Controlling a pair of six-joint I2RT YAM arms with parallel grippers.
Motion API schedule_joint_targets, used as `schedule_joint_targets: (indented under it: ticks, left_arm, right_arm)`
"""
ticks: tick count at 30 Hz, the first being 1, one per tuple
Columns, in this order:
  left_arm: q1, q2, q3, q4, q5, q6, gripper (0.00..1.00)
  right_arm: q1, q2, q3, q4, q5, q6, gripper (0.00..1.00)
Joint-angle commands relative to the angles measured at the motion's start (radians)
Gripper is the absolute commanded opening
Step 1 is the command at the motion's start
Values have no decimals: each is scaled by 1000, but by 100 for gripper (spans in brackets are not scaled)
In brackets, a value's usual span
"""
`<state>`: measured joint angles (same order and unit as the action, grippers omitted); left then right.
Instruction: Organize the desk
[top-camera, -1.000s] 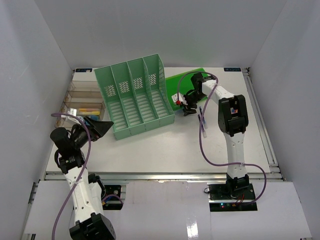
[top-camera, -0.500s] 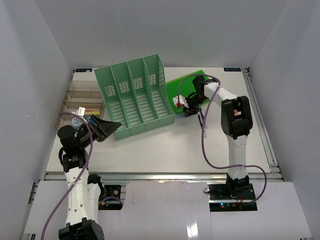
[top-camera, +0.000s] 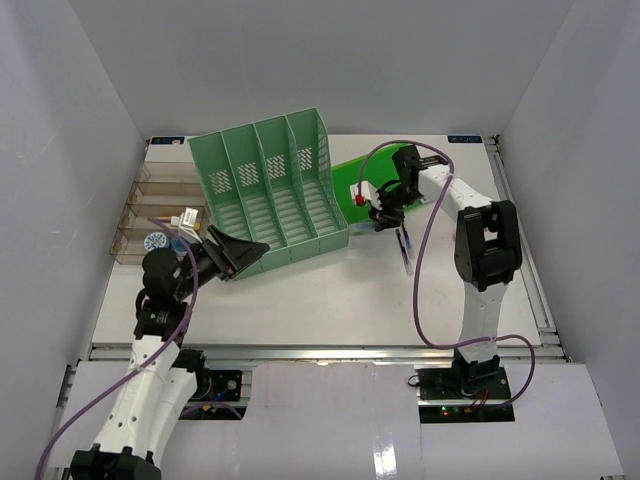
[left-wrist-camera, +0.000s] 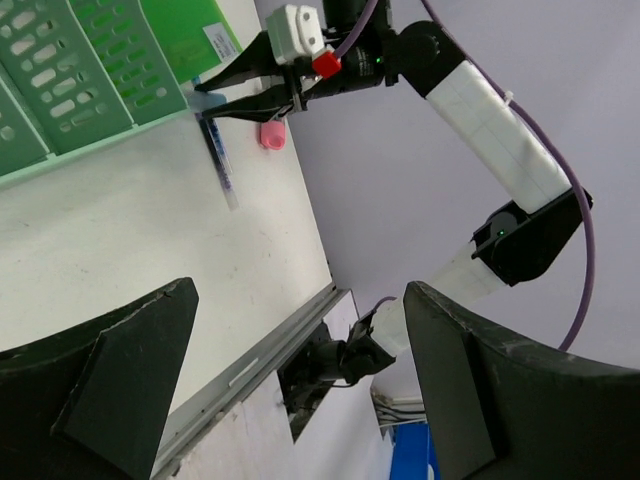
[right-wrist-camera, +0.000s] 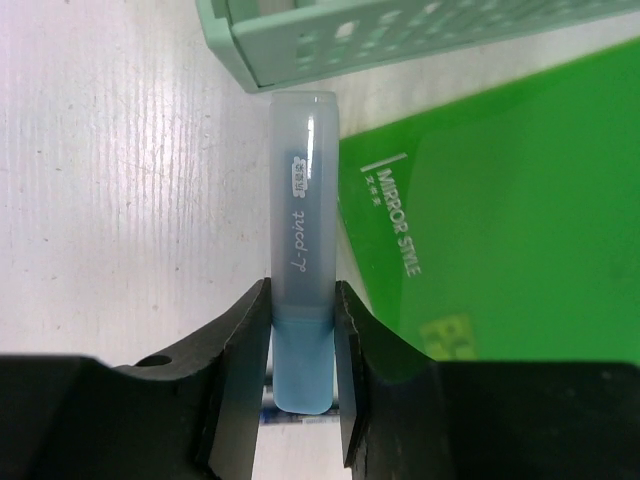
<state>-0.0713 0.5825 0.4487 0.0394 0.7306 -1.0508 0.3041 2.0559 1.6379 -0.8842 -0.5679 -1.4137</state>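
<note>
1. Over at the right claw (right-wrist-camera: 300, 310): pressed in on the lower part of a clear plastic case with a pale blue end, pinching it firmly.
2. Long axis in line with the claw's reach, clear end straight ahead, aimed at the near corner of the mint-green file rack (top-camera: 270, 195), just beside the green folder (right-wrist-camera: 500, 200).
3. Underneath it all, the white table (top-camera: 330, 290), stretching out under both arms and carrying the rack and folder.
4. Down at the left claw (top-camera: 240, 255): spread wide, gripping nothing, near the rack's front left corner.
5. Probably a trip leftward next: clear compartment tray (top-camera: 150, 215) just beside the rack, closer to the left arm.
6. Worth noting a pen (top-camera: 405, 245), loose on the table just right of the right claw.
</note>
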Motion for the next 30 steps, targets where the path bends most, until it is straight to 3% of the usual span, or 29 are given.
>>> schedule_joint_targets:
  ticks: [1, 8, 14, 22, 30]
  left_arm:
    - [-129, 88, 25, 87, -139, -22, 95]
    - [-391, 330, 106, 216, -321, -23, 95]
    - [-554, 575, 238, 298, -479, -30, 94]
    - [-658, 832, 395, 392, -675, -101, 94]
    - [-692, 1044, 554, 466, -697, -142, 94]
  right_arm:
    - [-12, -95, -23, 27, 45, 97, 13]
    - [-46, -201, -67, 70, 95, 225, 9]
    - [-98, -314, -125, 71, 3, 308, 8]
    - [-105, -494, -266, 89, -236, 500, 8]
    - [-103, -623, -369, 221, -394, 796, 8]
